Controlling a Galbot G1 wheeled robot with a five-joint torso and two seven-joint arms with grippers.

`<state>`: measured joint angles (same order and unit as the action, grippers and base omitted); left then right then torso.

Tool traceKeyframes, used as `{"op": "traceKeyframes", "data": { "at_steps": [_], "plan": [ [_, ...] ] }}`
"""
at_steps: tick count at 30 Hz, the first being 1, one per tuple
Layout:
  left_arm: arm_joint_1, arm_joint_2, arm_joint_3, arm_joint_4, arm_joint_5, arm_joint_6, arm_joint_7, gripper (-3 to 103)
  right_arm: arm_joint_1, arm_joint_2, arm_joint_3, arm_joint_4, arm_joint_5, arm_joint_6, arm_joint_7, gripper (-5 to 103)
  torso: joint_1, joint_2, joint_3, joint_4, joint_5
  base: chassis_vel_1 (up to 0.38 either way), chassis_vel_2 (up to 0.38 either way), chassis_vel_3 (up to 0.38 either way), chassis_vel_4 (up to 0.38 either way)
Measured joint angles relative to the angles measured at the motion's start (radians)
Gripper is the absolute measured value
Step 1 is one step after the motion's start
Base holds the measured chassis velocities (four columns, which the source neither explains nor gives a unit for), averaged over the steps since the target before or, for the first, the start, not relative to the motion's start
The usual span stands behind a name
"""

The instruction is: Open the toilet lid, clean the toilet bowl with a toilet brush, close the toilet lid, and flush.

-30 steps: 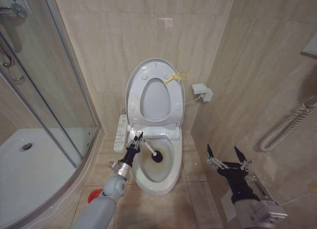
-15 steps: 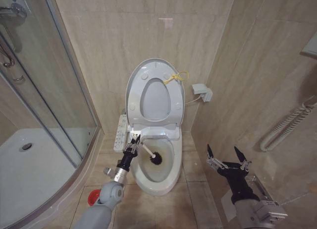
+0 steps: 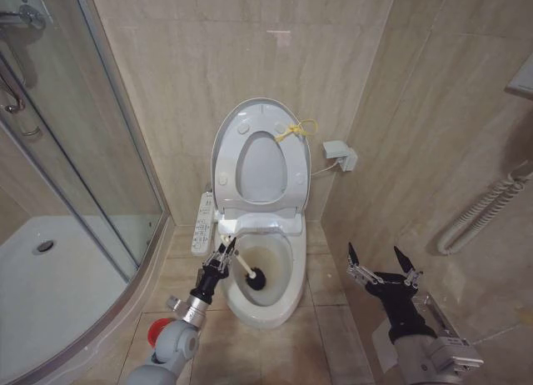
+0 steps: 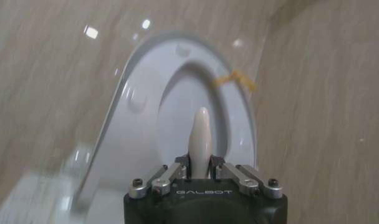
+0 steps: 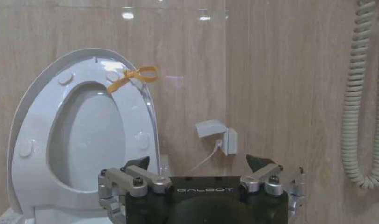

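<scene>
Clamping the toilet brush near the upper end of its white handle, the left gripper is seen just outside the left rim of the toilet bowl. In the left wrist view the fingers are pressed against both sides of the handle, whose rounded tip projects past them toward the raised lid.

From the grip, the brush's long axis is slanted down and to the robot's right, into the basin. The black bristle head is set low against the bowl's inner wall, on the left side of the yellowish-brown stain. Most of the stain is judged to lie to the right of, and farther back than, the head, so further scrubbing would be directed that way.

Behind the bowl, the toilet lid is stood upright against the tiled wall, with the ring seat folded up against it and the yellow cord loop hanging at its upper right rim. Opening is done; scrubbing appears to be the step in hand, with closing and flushing not yet done.

The right gripper is held idle to the right of the toilet, near the side wall, jaws spread wide and empty. The left arm is plainly the nearer to the bowl.
</scene>
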<state>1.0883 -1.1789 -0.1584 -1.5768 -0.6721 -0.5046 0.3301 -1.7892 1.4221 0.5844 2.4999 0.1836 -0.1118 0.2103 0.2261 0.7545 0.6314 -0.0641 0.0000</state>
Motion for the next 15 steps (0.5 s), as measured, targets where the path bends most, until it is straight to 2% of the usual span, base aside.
{"op": "traceKeyframes", "data": {
  "at_steps": [3,5,7,15],
  "plan": [
    [0.011,0.054,0.0,-0.054,-0.031,0.013,0.002,20,0.0,0.0,0.0,0.0,0.0,0.0,0.0,100,0.0,0.0,0.0,-0.0003,0.0002,0.0,0.0,0.0,0.0],
    [0.011,0.055,0.0,-0.054,-0.032,0.012,0.002,20,0.0,0.0,0.0,0.0,0.0,0.0,0.0,100,0.0,0.0,0.0,-0.0003,0.0002,0.0,0.0,0.0,0.0],
    [0.043,0.092,-0.012,-0.068,-0.05,-0.015,0.048,20,0.0,0.0,0.0,0.0,0.0,0.0,0.0,100,0.0,0.0,0.0,0.0002,-0.0001,0.0,0.0,0.0,0.0],
    [0.126,0.157,-0.047,-0.194,-0.08,-0.035,0.096,20,0.0,0.0,0.0,0.0,0.0,0.0,0.0,100,0.0,0.0,0.0,0.0,-0.0003,0.0,0.0,0.0,0.0]
  ]
}}
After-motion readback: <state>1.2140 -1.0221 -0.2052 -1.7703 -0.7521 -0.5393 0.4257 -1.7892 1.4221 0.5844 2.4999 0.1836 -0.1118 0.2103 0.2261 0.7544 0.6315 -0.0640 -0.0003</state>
